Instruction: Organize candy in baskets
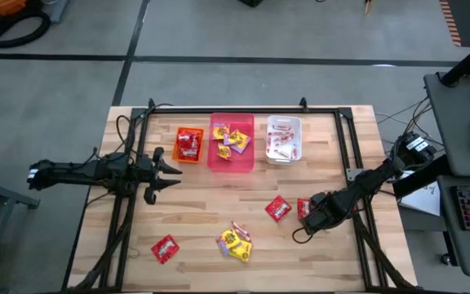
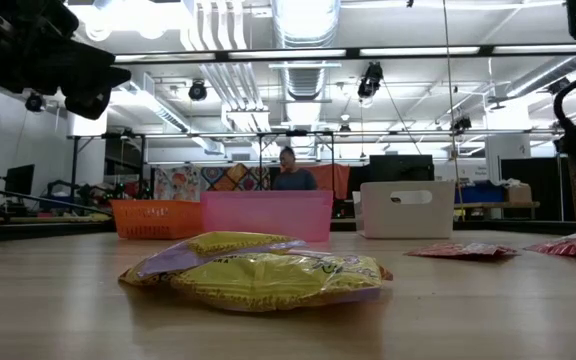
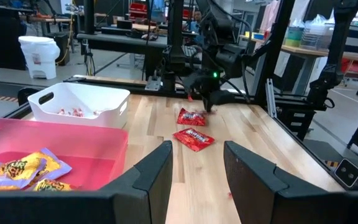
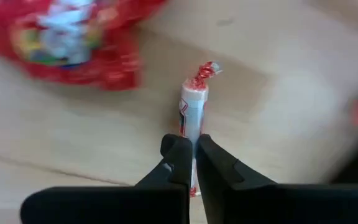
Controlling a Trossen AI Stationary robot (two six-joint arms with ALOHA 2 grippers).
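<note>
Here we note the right gripper (image 4: 192, 152) low over the right-hand part of the table (image 1: 210, 220), its fingers pinched together on a thin red-and-white wrapped stick (image 4: 193, 109). The stick lies flat on the wood, just beside a red square packet (image 4: 67, 40); its long axis runs straight away from the gripper, and the twisted red wrapper end (image 4: 207, 70) points outward, away from the wrist. The fingers hold the middle, so about half of the length sticks out past them.

We judge the stick to be very light and fairly stiff along its body, with a crinkly, probably slick wrapper. A hold at one end may let it swing or slip; across the middle of the white body is steadier. The twisted tail is soft and a poor place to grip.

The white translucent basket (image 1: 284, 139) already holds similar sticks and stands at the far side, next to the pink-red basket (image 1: 232, 143) and the small orange basket (image 1: 189, 144). Yellow packets (image 1: 235, 242) and more red packets (image 1: 165, 247) lie loose nearer the front edge.

The left gripper (image 3: 197, 171) waits above the table's left side with its fingers apart and nothing between them.
</note>
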